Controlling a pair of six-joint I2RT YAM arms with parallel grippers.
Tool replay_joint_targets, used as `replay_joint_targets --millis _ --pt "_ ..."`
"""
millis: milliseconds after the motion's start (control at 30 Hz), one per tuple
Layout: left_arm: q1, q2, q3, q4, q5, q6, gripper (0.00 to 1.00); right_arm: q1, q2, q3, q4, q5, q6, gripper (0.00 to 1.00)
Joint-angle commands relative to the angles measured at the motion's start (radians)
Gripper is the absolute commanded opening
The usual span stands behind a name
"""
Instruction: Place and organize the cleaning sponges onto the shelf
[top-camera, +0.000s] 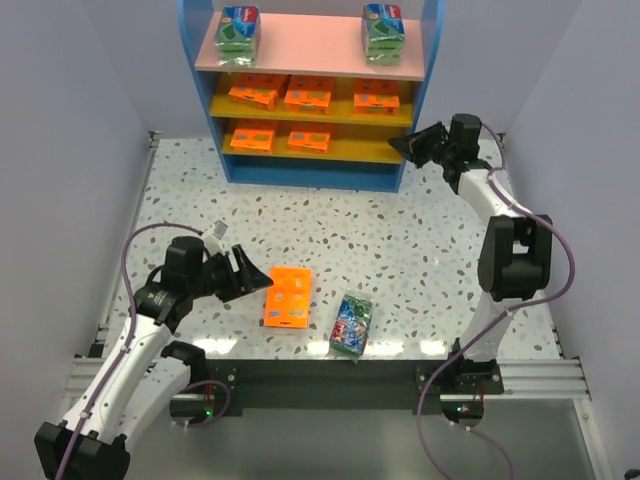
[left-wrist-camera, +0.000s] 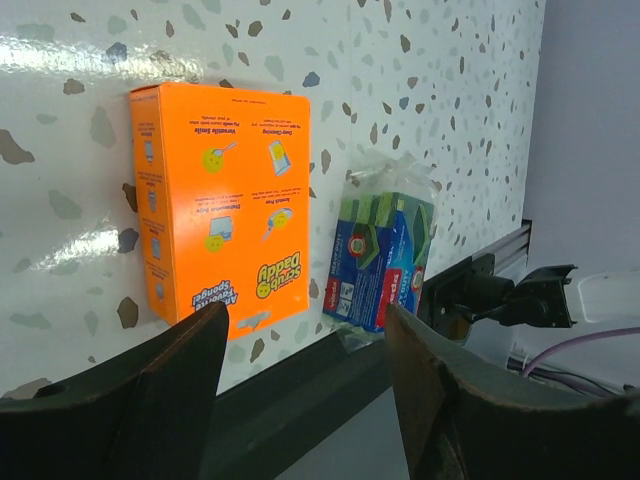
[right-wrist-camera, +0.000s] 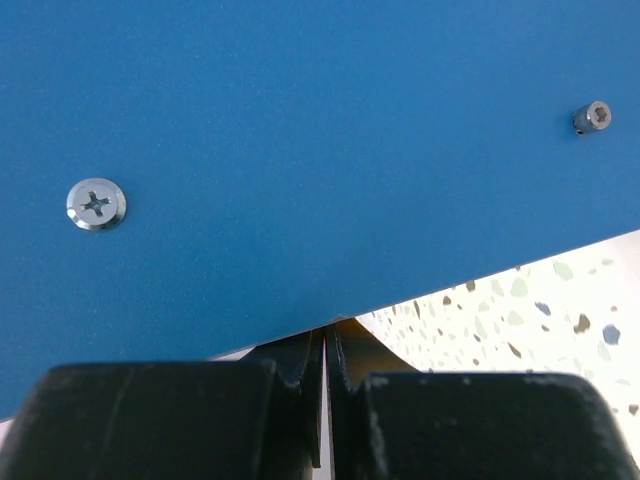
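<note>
Left wrist view: left pincer (left-wrist-camera: 300, 400) gapes before the orange pack (left-wrist-camera: 220, 200); straddle its short edge squarely, then close.

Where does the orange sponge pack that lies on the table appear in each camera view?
Top external: the orange sponge pack lies flat near the front edge, left of centre.
Left wrist: orange sponge pack fills the left-centre, above the open fingers.
Right wrist: not in it; only the shelf's blue side panel.
Shared landmark: the green-and-blue pack beside it.
</note>
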Motion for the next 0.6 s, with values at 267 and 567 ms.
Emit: replay_joint_targets --millis 267,567 --pt "0.006 0.005 -0.015 0.003 0.023 -0.014 0.68 -0.090 0.109 0.193 0.025 -0.038 -0.016 0.00" --pt "0.006 0.013 -0.018 0.035 0.023 -0.025 0.71 0.099 -0.383 -0.221 -0.455 -0.087 -0.468 0.07"
